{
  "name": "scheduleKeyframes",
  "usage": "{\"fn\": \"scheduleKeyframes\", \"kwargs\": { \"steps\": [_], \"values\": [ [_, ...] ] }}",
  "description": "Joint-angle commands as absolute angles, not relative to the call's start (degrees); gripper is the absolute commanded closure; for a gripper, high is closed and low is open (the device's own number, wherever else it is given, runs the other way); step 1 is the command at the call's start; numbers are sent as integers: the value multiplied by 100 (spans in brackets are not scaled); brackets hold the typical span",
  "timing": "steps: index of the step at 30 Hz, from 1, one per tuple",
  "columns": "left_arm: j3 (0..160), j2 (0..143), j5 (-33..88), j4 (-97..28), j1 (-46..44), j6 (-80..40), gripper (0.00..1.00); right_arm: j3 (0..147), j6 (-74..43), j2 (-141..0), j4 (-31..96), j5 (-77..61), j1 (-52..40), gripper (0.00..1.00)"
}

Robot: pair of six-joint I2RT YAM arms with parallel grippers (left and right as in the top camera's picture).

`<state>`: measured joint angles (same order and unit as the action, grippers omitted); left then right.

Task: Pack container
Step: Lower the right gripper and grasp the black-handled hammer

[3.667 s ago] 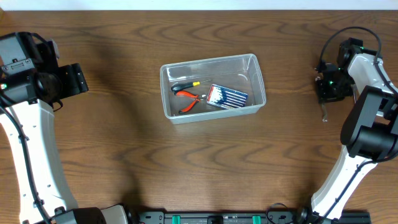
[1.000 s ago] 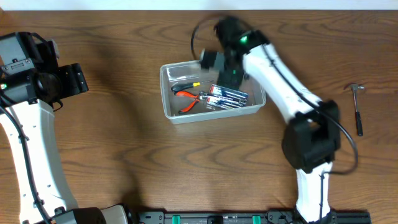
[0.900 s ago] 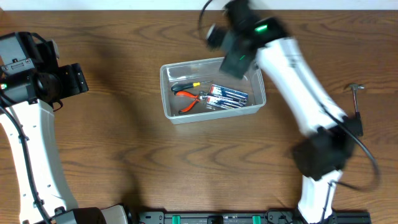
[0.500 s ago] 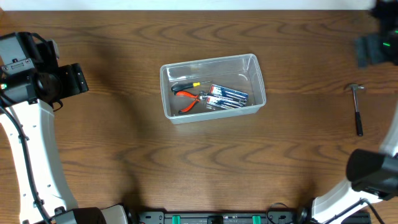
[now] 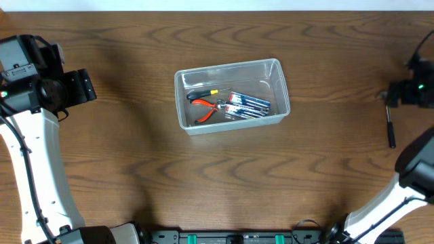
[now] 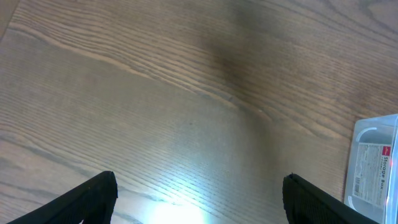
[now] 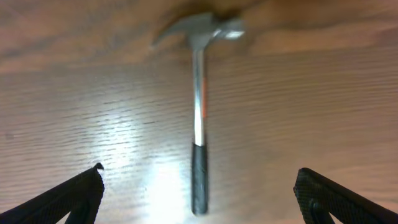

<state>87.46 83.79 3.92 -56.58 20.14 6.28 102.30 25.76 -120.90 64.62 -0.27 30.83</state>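
Observation:
The container (image 5: 228,66), a clear plastic bin, stands mid-table and holds orange-handled pliers (image 5: 206,108), a small screwdriver (image 5: 202,93) and a pack of batteries (image 5: 248,104). One of its corners (image 6: 377,167) shows at the right of the left wrist view. A small hammer (image 7: 198,124) with a black grip lies on the wood at the far right, its handle (image 5: 390,129) visible from overhead. My right gripper (image 7: 199,169) hovers open above it, a finger on each side and touching nothing. My left gripper (image 6: 200,179) is open over bare wood at the far left.
The table is dark brown wood. My left arm (image 5: 30,149) runs down the left edge. My right arm (image 5: 413,169) curves along the right edge. The table's far edge (image 5: 217,9) lies close behind the container.
My right arm swung from over the container out to the table's right side and now hangs above the hammer, its jaws a little wider. The left arm has not moved.

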Motion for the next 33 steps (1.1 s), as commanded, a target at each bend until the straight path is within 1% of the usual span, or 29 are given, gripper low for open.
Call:
{"fn": "scheduleKeyframes", "kwargs": {
  "steps": [1, 8, 26, 28, 31, 33],
  "values": [
    [8755, 8359, 412, -5671, 2018, 722, 17, 10202, 2440, -12414, 6383, 1, 2921, 1],
    [8755, 8359, 412, -5675, 2016, 722, 17, 10202, 2418, -12860, 6217, 259, 2810, 1],
    [8755, 8359, 410, -5824, 2018, 755, 17, 10200, 2381, -13417, 5861, 169, 2810, 1],
    [8755, 8359, 410, -5822, 2018, 790, 17, 10200, 2381, -13417, 5815, 117, 2810, 4],
    [8755, 8359, 410, -5822, 2018, 790, 17, 10200, 2379, -13417, 5791, 99, 2810, 19],
    [8755, 8359, 410, -5822, 2018, 790, 17, 10200, 2379, -13417, 5789, 99, 2810, 24]
  ]
}}
